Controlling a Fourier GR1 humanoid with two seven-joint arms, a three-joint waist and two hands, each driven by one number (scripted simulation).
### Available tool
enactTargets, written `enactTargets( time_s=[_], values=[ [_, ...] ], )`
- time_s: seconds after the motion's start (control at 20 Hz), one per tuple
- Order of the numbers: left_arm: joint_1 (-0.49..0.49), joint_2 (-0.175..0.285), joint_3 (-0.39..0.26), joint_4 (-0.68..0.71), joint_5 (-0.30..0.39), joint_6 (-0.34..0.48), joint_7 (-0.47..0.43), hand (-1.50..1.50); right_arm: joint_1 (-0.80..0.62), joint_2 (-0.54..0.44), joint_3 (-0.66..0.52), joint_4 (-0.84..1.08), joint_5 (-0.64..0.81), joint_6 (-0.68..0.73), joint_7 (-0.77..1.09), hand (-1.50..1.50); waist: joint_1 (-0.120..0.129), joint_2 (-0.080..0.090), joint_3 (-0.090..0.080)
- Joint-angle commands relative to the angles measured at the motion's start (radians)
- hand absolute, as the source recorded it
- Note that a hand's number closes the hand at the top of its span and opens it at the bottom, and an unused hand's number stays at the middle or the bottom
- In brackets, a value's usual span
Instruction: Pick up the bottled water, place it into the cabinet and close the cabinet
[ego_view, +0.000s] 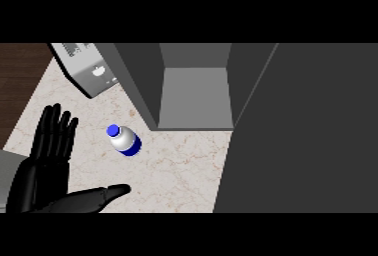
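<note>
Beige marbled stone counter (177, 170) — a small white plastic water bottle with a blue cap (125, 140) stands untouched before the open dark grey cabinet (196, 95).

The bottle looks upright, just beside the cabinet's front left corner and outside it, so nothing is stowed yet. The black left hand (40, 175) rests at the lower left, fingers straight, holding nothing, apart from the bottle; the right hand does not show. A wide dark grey door panel (303, 130) stands open at the right, leaving the cabinet mouth free — room, I judge, to lift the bottle in. A light grey boxy appliance (85, 70) crowds the far left.
</note>
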Motion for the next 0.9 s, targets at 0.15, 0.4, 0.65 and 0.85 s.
enactTargets(
  time_s=[0.15,0.4,0.65,0.85],
  values=[
    [-0.018,0.005,0.070,0.170,0.037,-0.022,-0.100,-1.50,0.020,-0.032,0.045,-0.093,0.106,-0.031,0.055,-1.50,-0.001,0.000,0.000],
    [-0.059,-0.005,0.099,0.331,0.044,-0.028,-0.167,-1.50,0.002,-0.072,-0.037,-0.080,0.024,-0.021,0.030,-1.50,-0.001,0.001,0.001],
    [-0.087,0.000,0.156,0.576,0.092,-0.089,-0.318,-1.50,0.025,-0.079,0.051,-0.086,0.098,-0.065,0.030,-1.50,-0.010,0.001,0.000],
    [-0.113,0.041,0.230,0.685,0.147,-0.143,-0.388,-1.50,-0.014,-0.083,0.059,-0.111,0.111,-0.081,0.066,-1.50,-0.006,0.000,0.000]
  ],
)
